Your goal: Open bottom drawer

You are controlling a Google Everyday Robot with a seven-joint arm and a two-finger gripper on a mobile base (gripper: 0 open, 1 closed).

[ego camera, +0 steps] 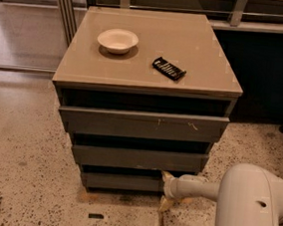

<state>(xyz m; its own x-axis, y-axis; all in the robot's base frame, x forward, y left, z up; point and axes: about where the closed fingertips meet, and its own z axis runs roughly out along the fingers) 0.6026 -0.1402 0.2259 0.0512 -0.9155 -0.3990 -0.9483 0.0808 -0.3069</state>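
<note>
Speckled floor (23, 148), grey cabinet (203, 46): tool (165, 190) is positioned open at bottom drawer (120, 182) right end. Grasp step judged in hand; closure on front, then straight pull needed.

The worktop (198, 45) is a smooth beige slab with a soft sheen, brighter toward its far edge. The bowl (117, 40) on it looks like pale glazed ceramic or plastic, lightly glossy. The black packet (169, 68) beside it has a shiny, printed surface. The top drawer (140, 125) front is matt dark grey with a few pale scratches; the middle drawer (137, 158) and bottom drawer (122, 182) share the same flat matt grey. The floor (22, 158) is speckled polished stone, terrazzo-like. The tool (166, 189), at the bottom drawer's right end just above the floor, and the arm shell (252, 205) look like smooth off-white moulded plastic, satin in finish.
</note>
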